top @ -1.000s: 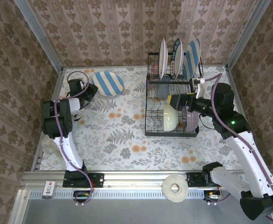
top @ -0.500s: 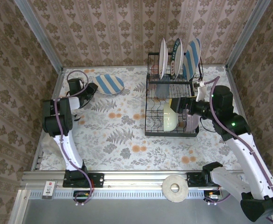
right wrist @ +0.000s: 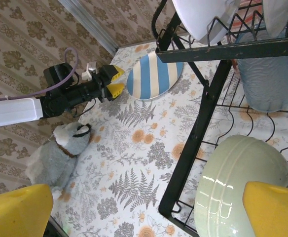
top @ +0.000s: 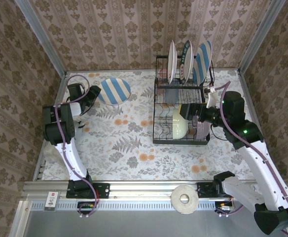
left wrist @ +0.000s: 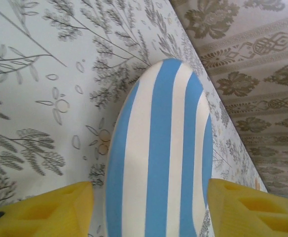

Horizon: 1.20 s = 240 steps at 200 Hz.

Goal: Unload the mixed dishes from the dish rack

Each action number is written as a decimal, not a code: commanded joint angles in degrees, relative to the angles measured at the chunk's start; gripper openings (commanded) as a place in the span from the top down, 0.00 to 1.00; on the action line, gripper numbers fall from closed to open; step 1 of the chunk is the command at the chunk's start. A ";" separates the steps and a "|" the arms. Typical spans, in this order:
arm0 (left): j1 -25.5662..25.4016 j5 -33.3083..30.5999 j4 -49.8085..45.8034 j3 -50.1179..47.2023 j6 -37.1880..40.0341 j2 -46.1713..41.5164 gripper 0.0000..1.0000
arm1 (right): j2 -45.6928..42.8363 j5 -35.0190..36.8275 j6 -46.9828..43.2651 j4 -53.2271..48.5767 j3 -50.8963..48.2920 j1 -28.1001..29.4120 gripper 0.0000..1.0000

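Note:
A blue-striped plate [top: 114,90] [left wrist: 159,163] lies flat on the table at the far left. My left gripper [top: 91,93] [left wrist: 149,202] is open at its near edge, one yellow finger on each side and neither touching it. The black wire dish rack [top: 181,106] [right wrist: 208,113] stands at the right. Three plates [top: 187,59] stand upright in its upper shelf. A cream-green bowl [top: 179,123] [right wrist: 242,182] and a lilac bowl [top: 201,127] sit in the lower tier, with a clear tumbler [right wrist: 267,74] behind. My right gripper [top: 187,111] [right wrist: 144,197] hangs open just above the cream-green bowl.
A grey stuffed dog [right wrist: 60,153] lies at the table's left edge. A roll of tape [top: 184,199] rests on the front rail. Patterned walls close in the table on three sides. Open floral tablecloth [top: 124,138] stretches between the plate and the rack.
The left gripper has drawn back a little from the striped plate, which now lies flat. The right gripper has barely moved over the cream-green bowl.

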 commanded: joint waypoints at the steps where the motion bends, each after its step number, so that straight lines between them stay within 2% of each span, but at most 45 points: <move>1: 2.11 -0.62 -1.66 0.34 0.31 -3.11 0.35 | -0.99 1.74 -0.92 -1.00 -0.11 0.36 0.00; 29: 4.69 -1.96 -4.30 -1.34 0.07 -8.01 0.26 | -1.27 3.02 -1.53 -1.55 0.57 0.43 0.00; 66: 6.15 -5.56 -9.96 -4.65 2.24 -20.93 0.01 | -1.53 5.04 -2.38 -3.30 1.39 0.46 0.00; 117: 5.74 -5.78 -17.06 -10.47 4.55 -43.62 0.00 | -1.67 7.41 -2.92 -3.28 1.93 0.72 0.00; 163: 6.64 -0.25 -34.11 -9.40 14.08 -62.92 0.00 | -3.24 8.78 -1.14 -0.19 -1.28 0.91 0.00; 181: 6.74 2.42 -43.80 -5.62 20.22 -67.66 0.00 | -3.67 9.81 -1.19 -1.57 -1.23 0.96 0.00; 205: 2.50 0.31 -54.55 -1.73 27.55 -72.65 0.00 | -5.84 10.89 -1.36 -1.57 -2.92 0.89 0.00; 225: 1.18 3.01 -58.75 -1.88 31.57 -75.35 0.00 | -8.16 12.22 -1.28 -3.87 -4.15 0.95 0.00; 240: -0.50 3.78 -58.43 -3.81 33.46 -76.48 0.00 | -9.41 12.69 -0.59 -4.96 -4.61 0.94 0.00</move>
